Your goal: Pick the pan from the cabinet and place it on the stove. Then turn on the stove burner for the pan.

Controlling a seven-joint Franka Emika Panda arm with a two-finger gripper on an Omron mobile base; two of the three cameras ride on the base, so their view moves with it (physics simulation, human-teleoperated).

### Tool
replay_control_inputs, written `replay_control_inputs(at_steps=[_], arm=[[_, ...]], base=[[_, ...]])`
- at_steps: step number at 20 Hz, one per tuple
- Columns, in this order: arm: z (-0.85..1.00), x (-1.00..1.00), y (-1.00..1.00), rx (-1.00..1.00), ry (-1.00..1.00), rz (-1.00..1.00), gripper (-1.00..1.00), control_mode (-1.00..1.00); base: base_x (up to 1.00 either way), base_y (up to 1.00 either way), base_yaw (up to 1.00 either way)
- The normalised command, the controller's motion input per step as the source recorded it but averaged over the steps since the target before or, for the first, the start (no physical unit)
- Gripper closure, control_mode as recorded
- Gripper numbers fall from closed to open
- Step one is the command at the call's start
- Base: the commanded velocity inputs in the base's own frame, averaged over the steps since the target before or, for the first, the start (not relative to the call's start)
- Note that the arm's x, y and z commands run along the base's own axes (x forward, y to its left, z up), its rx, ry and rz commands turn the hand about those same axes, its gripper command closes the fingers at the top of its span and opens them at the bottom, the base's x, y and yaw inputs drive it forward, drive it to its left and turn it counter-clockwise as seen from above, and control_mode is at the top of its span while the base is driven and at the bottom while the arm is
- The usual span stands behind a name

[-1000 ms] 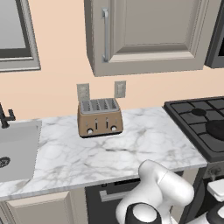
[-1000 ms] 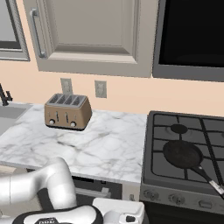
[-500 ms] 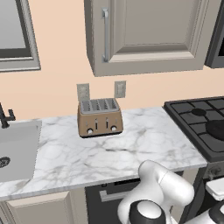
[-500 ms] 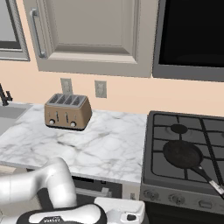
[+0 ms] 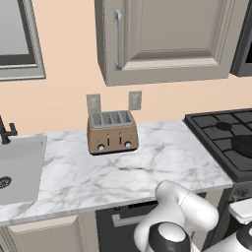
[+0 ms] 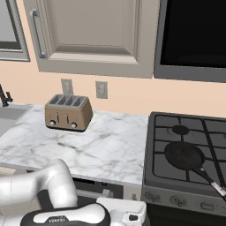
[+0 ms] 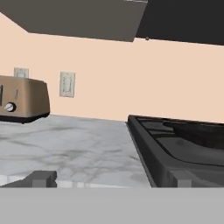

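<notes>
The pan [image 6: 184,155] sat on the stove [image 6: 176,183] at 3 o'clock of the toaster [image 6: 68,112], cabinet [image 6: 88,35] shut, tool [image 7: 109,178] wide open and empty; knob-turning step judged next.

Matte black pan [image 6: 184,155] on black stove [image 6: 176,176]. Taupe-grey cabinet [image 6: 95,35], brushed-metal handle [image 6: 37,34]. Bronze toaster [image 6: 68,112]. White worktop [image 6: 101,148], grey veining. Peach wall [image 6: 128,95].
</notes>
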Motion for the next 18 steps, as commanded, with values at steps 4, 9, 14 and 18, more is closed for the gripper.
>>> replay_control_inputs(at_steps=[4, 9, 14, 18], arm=[[-0.05, 0.12, -0.08, 0.04, 0.0, 0.0, -1.0, -1.0], [-0.04, 0.08, -0.16, 0.05, 0.0, 0.0, -1.0, -1.0], [-0.09, 0.04, -0.14, 0.04, 0.0, 0.0, -1.0, -1.0], [-0.1, 0.01, -0.16, 0.04, 0.0, 0.0, -1.0, -1.0]], base=[[0.0, 0.0, 0.0], [0.0, 0.0, 0.0], [0.0, 0.0, 0.0], [0.0, 0.0, 0.0]])
